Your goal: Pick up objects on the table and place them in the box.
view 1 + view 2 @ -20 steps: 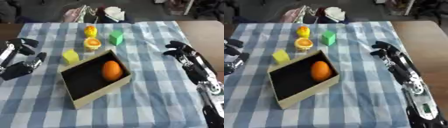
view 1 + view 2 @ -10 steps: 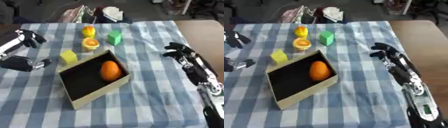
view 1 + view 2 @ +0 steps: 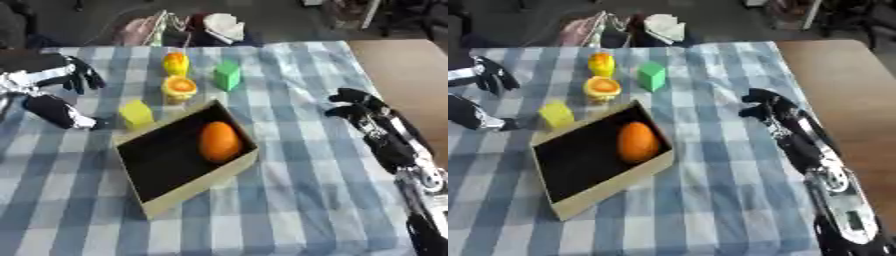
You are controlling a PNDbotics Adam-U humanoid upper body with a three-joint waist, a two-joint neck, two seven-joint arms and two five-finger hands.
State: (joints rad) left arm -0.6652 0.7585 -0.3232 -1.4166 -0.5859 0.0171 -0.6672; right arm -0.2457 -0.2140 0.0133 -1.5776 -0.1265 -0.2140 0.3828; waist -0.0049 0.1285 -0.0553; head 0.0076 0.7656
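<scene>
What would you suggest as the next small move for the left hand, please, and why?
Probably lower the left hand toward the small yellow block and close on it. That block lies nearest this hand, just outside the open cardboard box, which holds only the orange oval fruit. The right hand hovers farther off above the checked tablecloth.

1. Left hand (image 3: 77, 75): fingers visible, spread open; arm cut by left edge.
2. Right hand (image 3: 357, 104): blurred, finger pose unclear; arm runs off bottom-right corner.
3. Box (image 3: 203, 181): orange (image 3: 219, 141) hides part of the floor; near wall's inside face not visible.
4. Clutter (image 3: 188, 27) at far table edge: blurred, can't ID.
</scene>
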